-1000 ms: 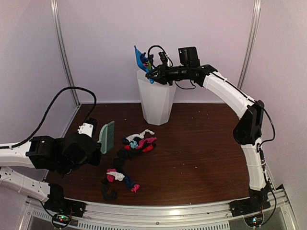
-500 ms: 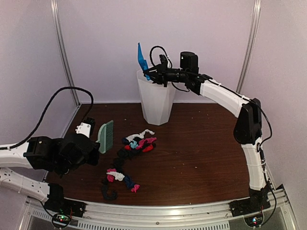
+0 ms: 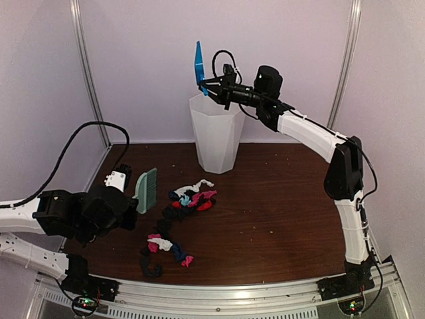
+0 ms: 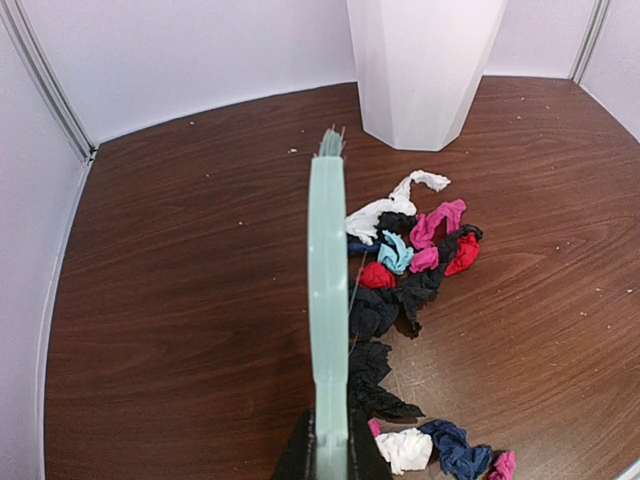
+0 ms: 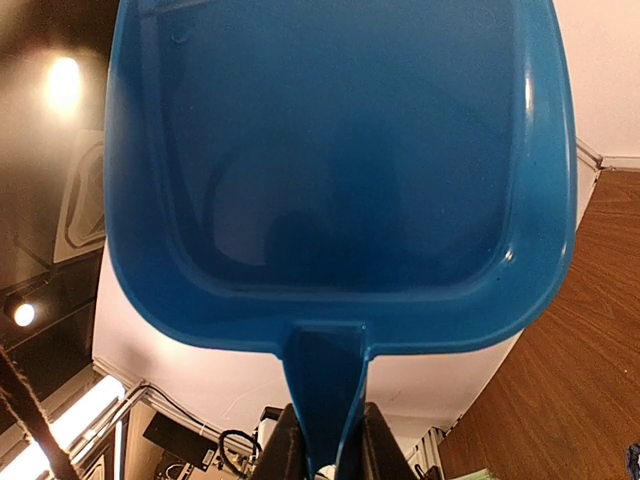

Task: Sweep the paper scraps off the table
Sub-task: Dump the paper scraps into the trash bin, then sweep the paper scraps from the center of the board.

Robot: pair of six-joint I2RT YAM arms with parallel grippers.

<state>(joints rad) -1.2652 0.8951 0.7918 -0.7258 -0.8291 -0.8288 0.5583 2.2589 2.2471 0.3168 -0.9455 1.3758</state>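
Observation:
The paper scraps (image 3: 192, 197) lie in two loose heaps on the table (image 3: 285, 212), the second heap (image 3: 166, 251) nearer the front edge. In the left wrist view the scraps (image 4: 410, 262) sit just right of the mint-green brush (image 4: 328, 300). My left gripper (image 3: 133, 201) (image 4: 330, 455) is shut on the brush's handle, and the brush (image 3: 147, 189) hovers left of the scraps. High above the white bin (image 3: 216, 136), my right gripper (image 3: 212, 85) (image 5: 325, 445) is shut on the handle of the blue dustpan (image 3: 198, 65). The dustpan (image 5: 340, 150) stands on edge and looks empty.
The tall white bin (image 4: 425, 60) stands at the back middle of the table. White walls with metal posts close in the back and sides. A metal rail (image 3: 219, 292) runs along the front edge. Small crumbs dot the wood.
The right arm has lifted the dustpan from a tilt at the bin's rim to upright, higher above the bin. The left arm and brush have barely shifted.

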